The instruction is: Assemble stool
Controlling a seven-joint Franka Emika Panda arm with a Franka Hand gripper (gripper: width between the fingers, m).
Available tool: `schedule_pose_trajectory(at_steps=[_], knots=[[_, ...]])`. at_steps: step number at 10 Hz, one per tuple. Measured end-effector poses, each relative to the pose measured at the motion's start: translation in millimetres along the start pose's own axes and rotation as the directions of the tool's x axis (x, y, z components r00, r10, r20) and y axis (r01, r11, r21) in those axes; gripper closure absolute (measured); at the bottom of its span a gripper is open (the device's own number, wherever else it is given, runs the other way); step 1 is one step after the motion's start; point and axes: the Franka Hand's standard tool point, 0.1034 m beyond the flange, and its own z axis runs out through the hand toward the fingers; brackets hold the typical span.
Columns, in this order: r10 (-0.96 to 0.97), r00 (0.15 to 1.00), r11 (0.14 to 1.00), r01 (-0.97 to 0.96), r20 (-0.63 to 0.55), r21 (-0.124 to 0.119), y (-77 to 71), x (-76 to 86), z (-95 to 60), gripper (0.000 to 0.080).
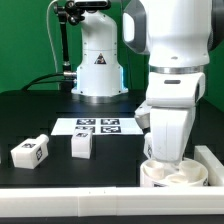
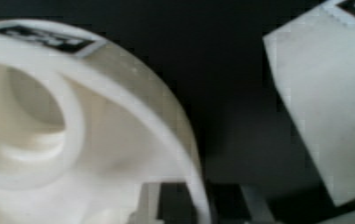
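The round white seat (image 1: 184, 177) lies on the black table at the exterior view's lower right. My gripper (image 1: 167, 160) reaches straight down onto the seat's far rim in the exterior view. In the wrist view the seat (image 2: 85, 110) fills one side, with a tag on its wall. The seat's thin rim wall stands between my gripper's (image 2: 200, 203) dark fingers (image 2: 174, 205), which look closed on it. Two white legs (image 1: 30, 151) (image 1: 81, 145) lie apart on the exterior view's left. A third leg shows partly, just left of my gripper in the exterior view.
The marker board (image 1: 100, 126) lies flat in the middle of the table. A white L-shaped rail (image 1: 213, 161) runs close beside the seat on the exterior view's right and shows in the wrist view (image 2: 325, 90). My own arm's base (image 1: 98, 60) stands at the back.
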Motion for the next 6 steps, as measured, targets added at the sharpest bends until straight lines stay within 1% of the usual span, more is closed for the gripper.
schedule_pose_trajectory(at_steps=[1, 4, 6], knots=[[0.002, 1.000, 1.000, -0.002, -0.006, -0.007, -0.9, 3.9, 0.9, 0.0770], [0.023, 1.000, 1.000, -0.023, -0.014, -0.017, -1.8, 7.2, 1.2, 0.0770], [0.024, 1.000, 1.000, -0.024, -0.014, -0.017, -1.6, 6.7, 1.4, 0.0770]])
